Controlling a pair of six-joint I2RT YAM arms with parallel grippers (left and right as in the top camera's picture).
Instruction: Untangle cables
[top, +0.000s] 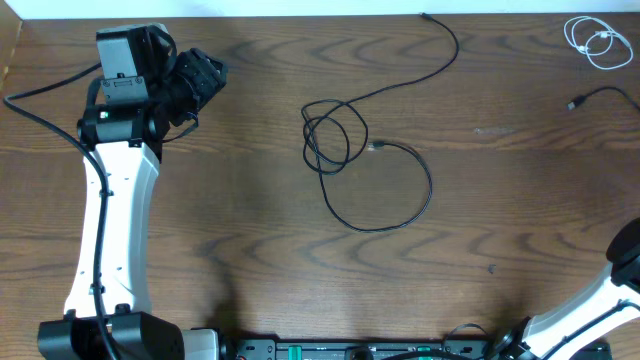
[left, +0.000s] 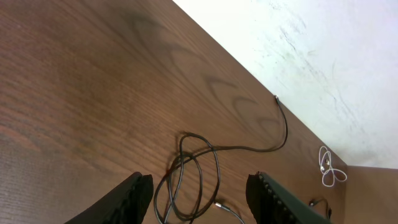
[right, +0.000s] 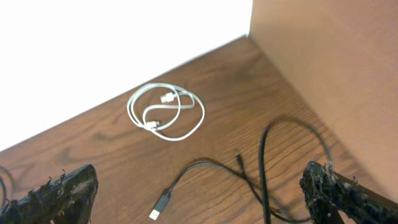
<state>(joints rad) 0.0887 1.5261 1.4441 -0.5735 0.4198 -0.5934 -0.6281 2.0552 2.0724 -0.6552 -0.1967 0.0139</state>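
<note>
On the wood-grain table (top: 250, 230), items as found:

1. Long black cable (top: 335, 135). It lies at the table's middle, bunched into several overlapping loops. One larger open loop runs out from the bunch toward the near right. A small plug end (top: 375, 147) lies just beside the bunch. The other tail curves away to the far edge and ends in a plug (top: 425, 15).

2. White cable (right: 166, 112). It is at the far right corner, wound in a loose flat coil with both plug ends lying inside the coil. It is well apart from item 1.

3. Second black cable (right: 205, 167). It lies near the white coil without touching it. A flat metal plug (right: 158, 211) is at its free end, and the cord runs off toward the right edge.

4. Left gripper (left: 199, 190). It is above the far left of the table, facing item 1. The fingers are about half open and hold nothing.

5. Right gripper (right: 202, 196). It is above the right side, facing item 3. The fingers are spread wide and hold nothing.

6. Black equipment strip (top: 350, 350) at the near edge, with green marks. Any lettering is too small to read.
</note>
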